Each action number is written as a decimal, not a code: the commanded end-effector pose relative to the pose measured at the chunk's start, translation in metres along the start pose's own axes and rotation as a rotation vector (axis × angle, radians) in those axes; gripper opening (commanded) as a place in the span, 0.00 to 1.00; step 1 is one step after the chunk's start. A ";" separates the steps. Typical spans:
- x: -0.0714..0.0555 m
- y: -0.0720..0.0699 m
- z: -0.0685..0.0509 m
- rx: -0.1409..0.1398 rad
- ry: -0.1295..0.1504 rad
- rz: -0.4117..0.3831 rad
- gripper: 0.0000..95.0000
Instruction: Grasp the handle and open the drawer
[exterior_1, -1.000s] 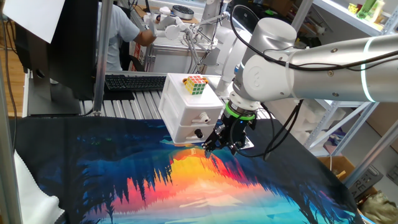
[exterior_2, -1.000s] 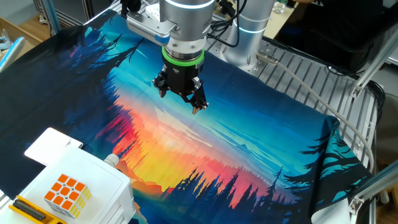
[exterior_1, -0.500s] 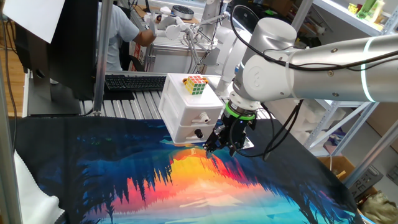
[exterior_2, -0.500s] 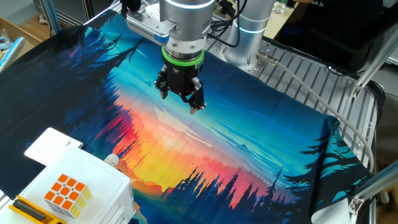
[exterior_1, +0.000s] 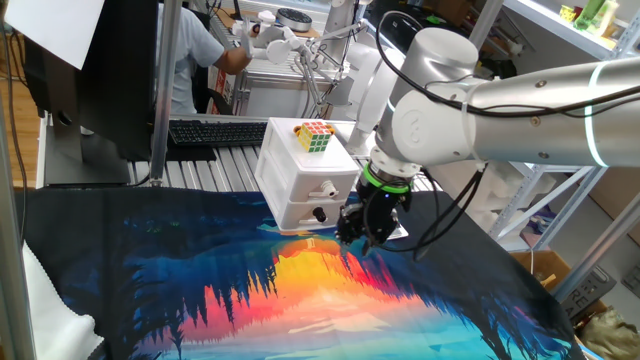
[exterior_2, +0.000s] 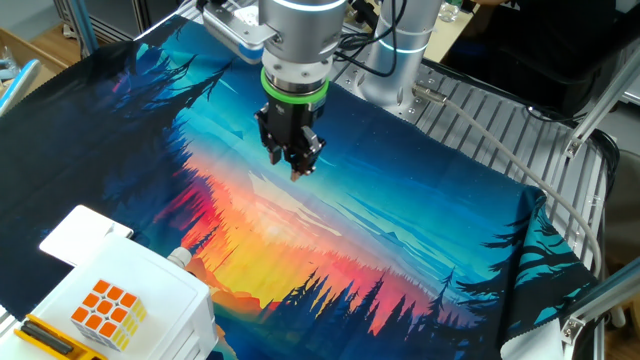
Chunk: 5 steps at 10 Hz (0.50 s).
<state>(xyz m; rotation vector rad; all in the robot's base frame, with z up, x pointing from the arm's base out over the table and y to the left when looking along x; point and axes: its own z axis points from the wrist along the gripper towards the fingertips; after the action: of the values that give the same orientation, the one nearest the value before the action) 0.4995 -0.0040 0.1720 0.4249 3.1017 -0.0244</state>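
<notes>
Still, the handle (exterior_1: 327, 189) sat untouched on the shut upper drawer (exterior_1: 318, 188) of the white cabinet (exterior_1: 300, 175) at the worktop's (exterior_1: 200, 280) far edge, while the empty tool (exterior_1: 360, 238), fingers narrowed, hung well away from it, pointing down, so grasp and pull both remained.

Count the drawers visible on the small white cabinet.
2. The upper drawer, with a white handle, sits directly above the lower drawer, which has a black knob. The other fixed view hides both fronts.
</notes>
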 end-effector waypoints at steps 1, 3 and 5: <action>-0.001 -0.001 0.000 0.004 -0.007 0.074 0.00; -0.005 -0.003 0.001 0.001 -0.012 0.070 0.00; -0.012 -0.005 0.000 0.001 -0.011 0.062 0.00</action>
<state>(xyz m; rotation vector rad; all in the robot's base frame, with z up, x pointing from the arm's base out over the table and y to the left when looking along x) 0.5096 -0.0118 0.1726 0.5210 3.0755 -0.0268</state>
